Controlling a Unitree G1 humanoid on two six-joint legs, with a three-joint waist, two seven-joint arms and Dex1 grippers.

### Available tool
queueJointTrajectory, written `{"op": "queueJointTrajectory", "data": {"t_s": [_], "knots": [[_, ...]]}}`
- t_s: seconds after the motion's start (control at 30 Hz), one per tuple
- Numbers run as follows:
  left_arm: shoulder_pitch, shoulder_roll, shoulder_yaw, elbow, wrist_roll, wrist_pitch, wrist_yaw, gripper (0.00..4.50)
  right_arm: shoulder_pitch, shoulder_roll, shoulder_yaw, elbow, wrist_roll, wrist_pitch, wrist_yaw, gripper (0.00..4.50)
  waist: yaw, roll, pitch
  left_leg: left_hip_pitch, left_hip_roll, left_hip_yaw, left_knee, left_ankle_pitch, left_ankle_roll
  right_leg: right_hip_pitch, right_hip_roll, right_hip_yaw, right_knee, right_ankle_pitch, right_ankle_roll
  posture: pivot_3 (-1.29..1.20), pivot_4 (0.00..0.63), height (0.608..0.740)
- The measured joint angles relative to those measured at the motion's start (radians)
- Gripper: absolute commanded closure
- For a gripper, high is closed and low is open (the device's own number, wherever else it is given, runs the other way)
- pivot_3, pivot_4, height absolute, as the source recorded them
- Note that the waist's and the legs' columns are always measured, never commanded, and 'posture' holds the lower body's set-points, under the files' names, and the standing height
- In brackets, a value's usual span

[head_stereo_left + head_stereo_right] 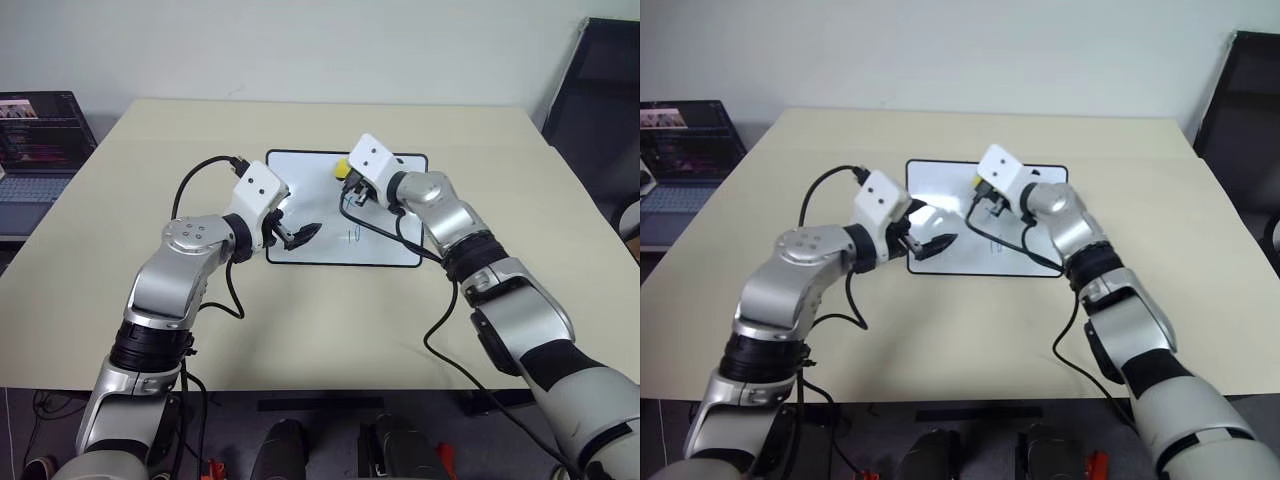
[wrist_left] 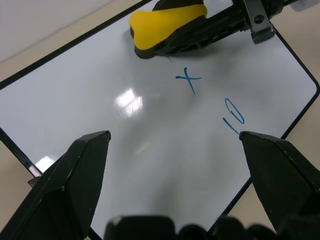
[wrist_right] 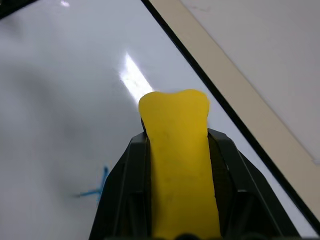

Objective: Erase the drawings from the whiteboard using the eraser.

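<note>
Left wrist view shows blue marker drawings (image 2: 189, 80) on the glossy white rectangular whiteboard with a thin black frame (image 2: 100, 150): an "x" and, apart from it, a "0"-like loop with a short stroke. No brand or label can be read on any item.

The small yellow eraser block with a black underside (image 2: 167, 22) is pinched between the black fingers of the right end effector (image 3: 175, 150). In the right wrist view its long axis runs along the fingers, and its yellow tip projects past them towards the board's far long edge. The eraser sits over the far part of the board, just beside the "x"; whether it touches the surface cannot be told.

The left end effector (image 1: 300, 235) hovers over the near left part of the board with its fingers (image 2: 75, 175) spread wide and holding nothing.

The whiteboard lies flat near the middle of the beige counter (image 1: 300, 330), long axis running left to right. Bare counter surrounds it on all sides, with the widest margins to the left, right and near edge. A laptop with a lit screen (image 1: 35, 125) stands beyond the counter's left edge, and a dark chair (image 1: 600, 90) stands beyond the far right corner.
</note>
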Motion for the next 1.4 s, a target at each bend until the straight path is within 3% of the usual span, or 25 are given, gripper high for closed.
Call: {"op": "queueJointTrajectory", "data": {"t_s": [0.33,0.87,1.4], "knots": [[-0.001,0.0,-0.013,0.024,0.0,-0.019,-0.011,0.0,0.053,-0.061,0.004,-0.067,-0.048,-0.012,0.017,3.37,0.0,0.0,0.0,0.002,0.0,0.0,0.002,0.0,0.0,0.002,0.001,0.0,0.002,0.0,0.0,0.0,0.15,0.74],[0.001,-0.002,-0.018,0.012,0.0,-0.014,0.002,0.0,-0.039,0.098,0.023,0.103,-0.122,-0.089,-0.035,3.37,-0.042,0.0,0.0,0.003,0.002,0.001,0.002,0.0,0.0,0.001,0.001,0.002,0.003,0.001,-0.001,0.0,0.15,0.74],[0.002,-0.006,-0.031,0.0,0.0,-0.004,0.002,0.0,-0.006,0.017,0.044,0.05,-0.142,-0.116,0.061,3.38,-0.028,0.0,0.0,0.003,0.001,0.0,0.002,0.0,0.0,0.002,0.001,0.001,0.002,0.0,-0.001,0.0,0.15,0.74]]}}
